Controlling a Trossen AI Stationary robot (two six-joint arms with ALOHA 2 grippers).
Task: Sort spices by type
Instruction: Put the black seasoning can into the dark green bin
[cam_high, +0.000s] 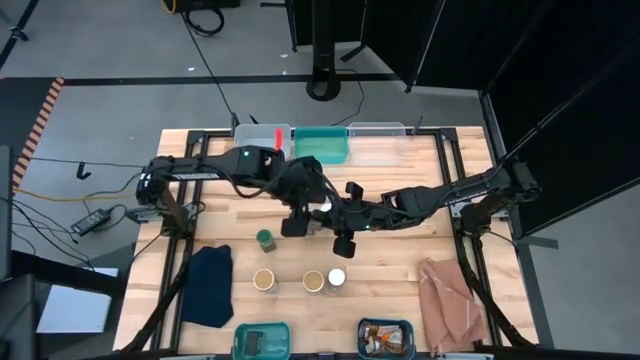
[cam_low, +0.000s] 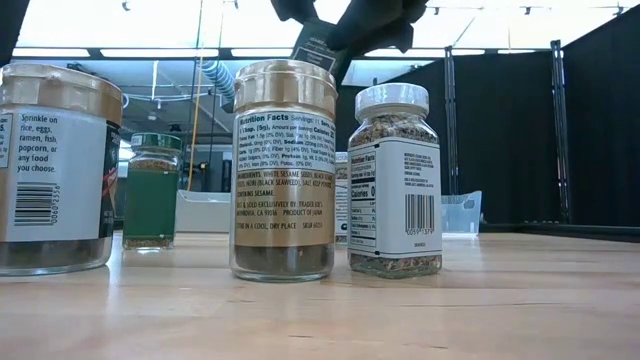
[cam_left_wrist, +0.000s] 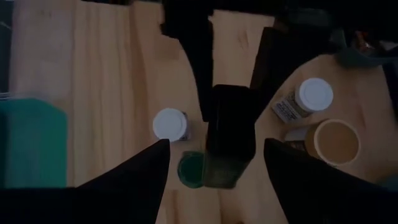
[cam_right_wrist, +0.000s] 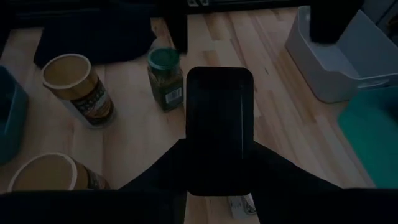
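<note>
Dark box (cam_right_wrist: 219, 129), flat, round-cornered: right gripper (cam_high: 344, 243) jaws clamped on it; left jaws apart.

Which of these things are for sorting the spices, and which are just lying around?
For the job: green-topped round jar; two tan-topped round jars; white-topped round jar; small dark box held by the right gripper; the open left gripper beside it.

Just lying about: dark blue cloth; pinkish-brown cloth.
</note>
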